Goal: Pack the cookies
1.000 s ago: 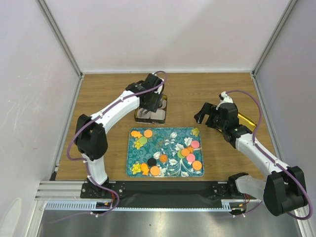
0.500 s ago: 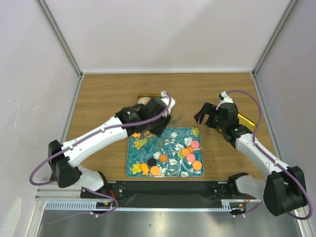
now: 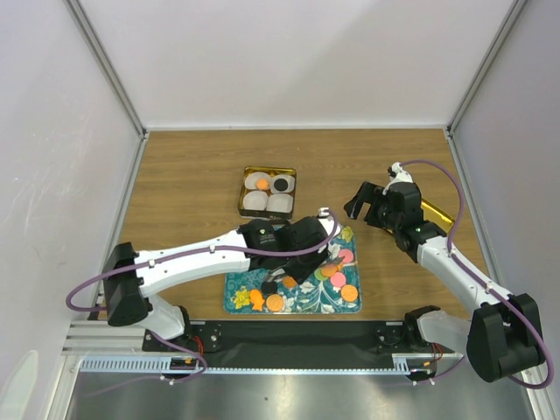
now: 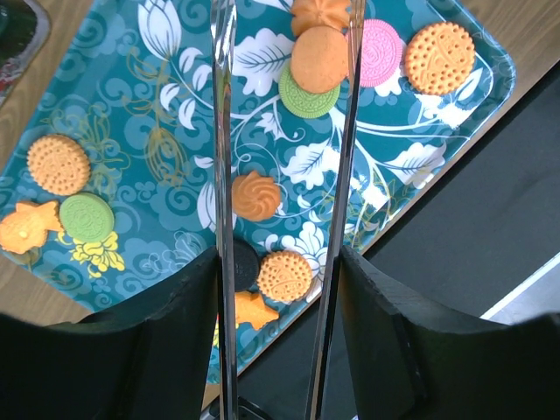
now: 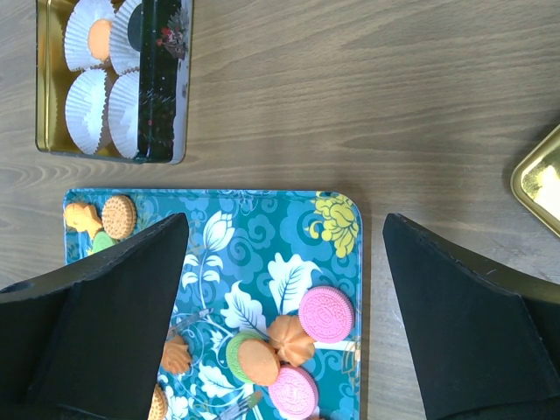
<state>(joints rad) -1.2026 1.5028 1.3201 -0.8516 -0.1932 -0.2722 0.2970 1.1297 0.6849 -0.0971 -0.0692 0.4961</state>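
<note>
The cookies (image 3: 346, 255) lie scattered on a teal flowered tray (image 3: 306, 299). My left gripper (image 4: 280, 254) is shut on metal tongs (image 4: 224, 131) and hovers over the tray's right half (image 3: 317, 249). The tong blades stand apart, with an orange swirl cookie (image 4: 256, 195) and an orange cookie stacked on a green one (image 4: 318, 59) between them, untouched. A gold tin (image 3: 242, 194) at the back holds white paper cups; one has an orange cookie (image 3: 262, 184), one a black cookie (image 3: 281, 185). My right gripper (image 5: 282, 227) is open and empty, above the tray's far right corner (image 3: 367, 206).
A gold lid (image 3: 437, 214) lies on the wood table to the right, behind the right arm; it shows in the right wrist view (image 5: 538, 179). Grey walls enclose the table. A black strip runs along the tray's near edge (image 4: 455, 219).
My left arm has swung from over the tin at the back down to the tray's right half, uncovering the tin. The right arm has not moved.
</note>
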